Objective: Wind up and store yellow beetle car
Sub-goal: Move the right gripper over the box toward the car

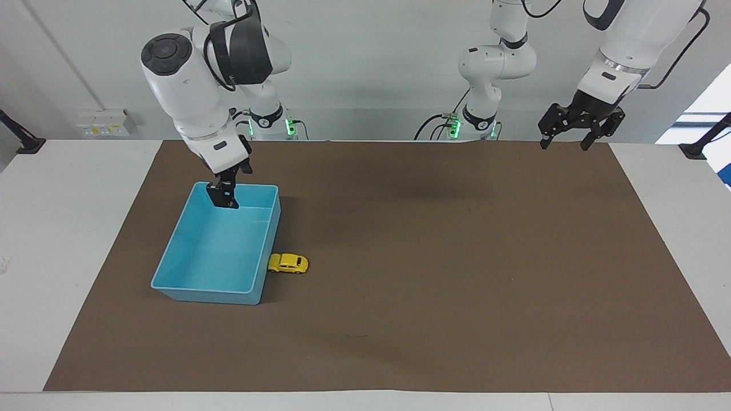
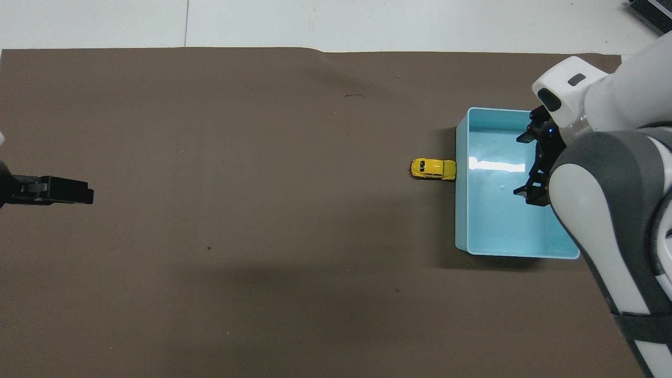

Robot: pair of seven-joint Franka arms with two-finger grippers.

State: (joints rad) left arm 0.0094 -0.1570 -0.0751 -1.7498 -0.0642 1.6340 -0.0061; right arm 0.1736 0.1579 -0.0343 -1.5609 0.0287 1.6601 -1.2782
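Yellow beetle car sits on the mat touching the blue bin wall, untouched. My right gripper hangs over the bin, empty, spread unclear; left gripper waits open. Risk: fingers clip the wall.

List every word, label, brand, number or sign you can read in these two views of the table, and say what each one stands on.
No text can be read anywhere.
The yellow beetle car: no lettering visible.
The blue bin: plain walls, no label.
The brown mat: blank.
The wall socket plate has yellow marks, too small to read.
The right gripper over the bin and the left gripper carry no readable marking.
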